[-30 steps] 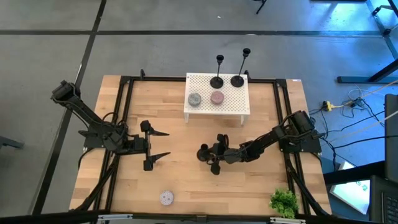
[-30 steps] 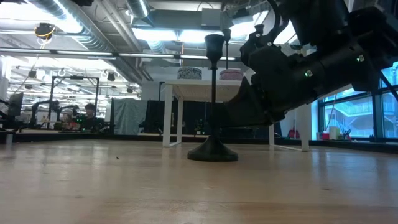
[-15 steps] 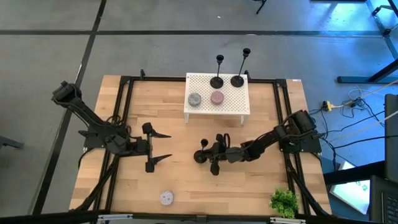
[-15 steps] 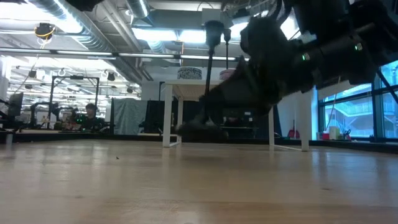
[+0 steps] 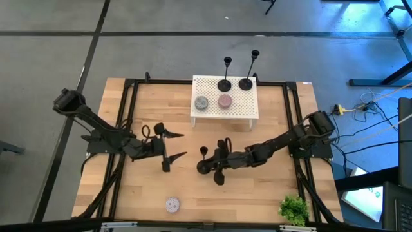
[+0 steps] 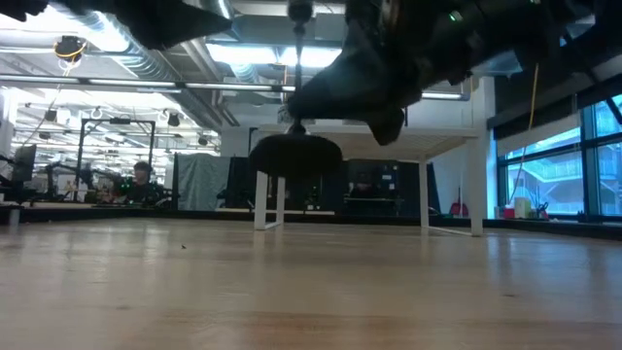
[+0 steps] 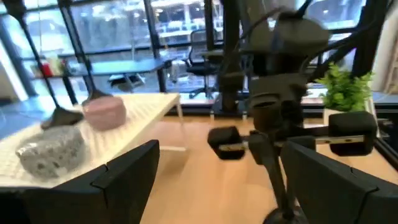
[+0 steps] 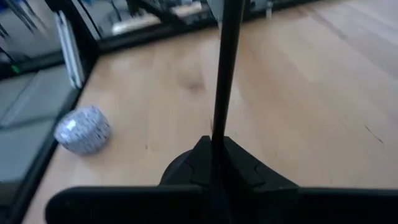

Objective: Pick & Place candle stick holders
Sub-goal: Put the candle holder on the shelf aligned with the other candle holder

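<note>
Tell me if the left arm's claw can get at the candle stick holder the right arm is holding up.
Probably yes. The left claw is open and points at the candle stick holder, with bare table between. But the right claw is clamped on its stem.

Two candle stick holders are standing at the back of the stand behind two discs; a third holder is sitting mid-counter, clear of the surface, between both tools.
</note>
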Controlling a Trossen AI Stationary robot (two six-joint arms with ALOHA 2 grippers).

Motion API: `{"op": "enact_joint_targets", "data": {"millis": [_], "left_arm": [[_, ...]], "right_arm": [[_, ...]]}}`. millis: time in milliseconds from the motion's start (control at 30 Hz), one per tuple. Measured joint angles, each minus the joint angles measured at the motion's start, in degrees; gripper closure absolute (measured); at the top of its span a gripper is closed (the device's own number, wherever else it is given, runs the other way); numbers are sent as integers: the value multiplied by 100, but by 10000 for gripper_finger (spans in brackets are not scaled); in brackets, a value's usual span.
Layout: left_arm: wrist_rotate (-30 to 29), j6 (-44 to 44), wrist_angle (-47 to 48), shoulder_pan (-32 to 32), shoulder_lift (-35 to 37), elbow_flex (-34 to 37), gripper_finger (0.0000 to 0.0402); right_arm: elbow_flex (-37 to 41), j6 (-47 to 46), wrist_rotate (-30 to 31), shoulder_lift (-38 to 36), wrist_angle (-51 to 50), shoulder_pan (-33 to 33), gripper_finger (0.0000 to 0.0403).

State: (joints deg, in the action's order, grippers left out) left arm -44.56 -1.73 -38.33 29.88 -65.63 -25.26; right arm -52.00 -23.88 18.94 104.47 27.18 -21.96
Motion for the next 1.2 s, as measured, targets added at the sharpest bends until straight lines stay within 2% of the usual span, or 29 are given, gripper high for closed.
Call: {"op": "enact_joint_targets", "data": {"millis": [67,133,200,267,400,533,667,767,900,1033,1200], "left_arm": [[475,154,91,-90,-2,0,68],[1260,344,196,-225,-2,0,68],[2019,415,235,-392,-6,0,68],[2447,421,253,-508,-51,0,68],[2645,356,190,-635,-320,-2,68],[2750,252,-373,-795,-786,-2,68],[3434,279,-1245,-1051,-1272,-2,73],[3929,430,-1604,-1232,-1536,-2,90],[4180,554,-1978,-1370,-1845,-7,124],[4268,607,-2384,-1394,-2115,-31,152],[4268,642,-2394,-1394,-2318,-184,169]], "right_arm": [[-311,32,10,-2,-707,0,386],[-610,105,70,-2,-1391,0,386],[-872,218,184,-2,-1744,-22,386],[-1030,351,306,-2,-1800,-60,386],[-1216,651,393,-2,-1634,-174,386],[-1243,677,392,-4,-1541,-236,386],[-1243,698,393,-4,-1537,-269,386],[-1241,727,393,-4,-1528,-291,386],[-1241,748,452,-4,-1532,-291,386],[-1241,763,549,-4,-1534,-289,386],[-1236,765,640,-4,-1536,-286,386]]}}
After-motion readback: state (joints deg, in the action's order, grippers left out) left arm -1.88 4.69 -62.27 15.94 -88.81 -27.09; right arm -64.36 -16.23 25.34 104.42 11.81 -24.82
